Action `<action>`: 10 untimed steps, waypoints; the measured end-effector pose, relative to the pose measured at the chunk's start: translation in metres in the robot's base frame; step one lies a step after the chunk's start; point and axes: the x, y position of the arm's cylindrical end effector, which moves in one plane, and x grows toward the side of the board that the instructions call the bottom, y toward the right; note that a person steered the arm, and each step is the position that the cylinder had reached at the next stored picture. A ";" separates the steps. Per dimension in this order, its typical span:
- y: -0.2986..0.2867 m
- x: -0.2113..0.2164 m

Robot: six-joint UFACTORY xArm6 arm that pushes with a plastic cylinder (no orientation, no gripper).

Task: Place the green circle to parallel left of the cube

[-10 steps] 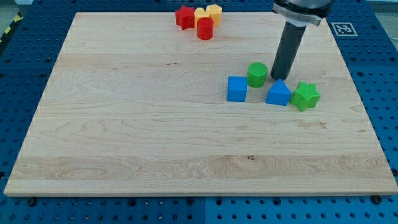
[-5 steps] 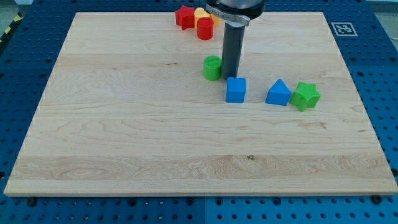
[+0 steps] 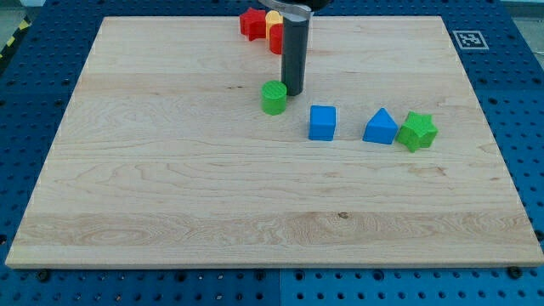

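A wooden board (image 3: 170, 170) is lying on a blue pegboard. My tip (image 3: 293, 91) is touching the green circle (image 3: 274, 98) at its 2 o'clock; no gripper is fitted. The circle is sitting at 10 o'clock of the blue cube (image 3: 322, 122), apart. The rod is hiding part of the red (image 3: 252, 22) and yellow (image 3: 274, 19) blocks at 12 o'clock. Bare board is lying toward 6 and 9 o'clock.

the board (image 3: 170, 170) was pale wood with fine brown grain. on it the circle (image 3: 274, 98) and the star (image 3: 417, 131) were green, the cube (image 3: 322, 122) and the triangle (image 3: 381, 127) blue. by the view's top sat a red star (image 3: 251, 22), a yellow block (image 3: 274, 20) and a red block (image 3: 274, 38). my tip (image 3: 291, 91) was dark grey. the surrounding table (image 3: 34, 85) was blue, dotted with dark holes.
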 end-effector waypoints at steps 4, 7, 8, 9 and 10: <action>-0.060 -0.003; -0.059 0.016; -0.059 0.018; -0.059 0.025; -0.059 0.030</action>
